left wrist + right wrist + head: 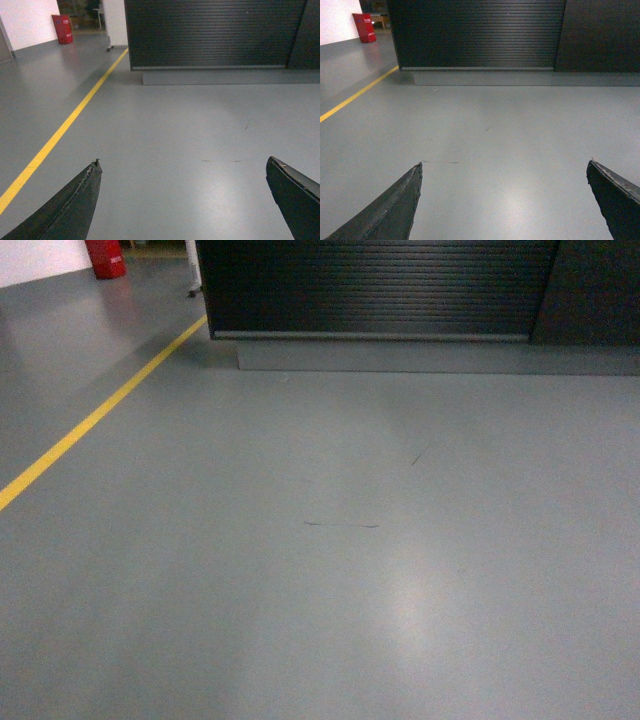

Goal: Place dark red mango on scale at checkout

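Note:
The checkout shows only as a black counter front with horizontal ribs, across the grey floor ahead; it also fills the top of the left wrist view and the right wrist view. The dark red mango and the scale are out of view. My left gripper is open, its dark fingers spread wide over bare floor with nothing between them. My right gripper is open too and holds nothing. Neither gripper appears in the head view.
A yellow floor line runs diagonally on the left toward the counter's left corner. A red box stands far back on the left by a white wall. A grey plinth runs along the counter's base.

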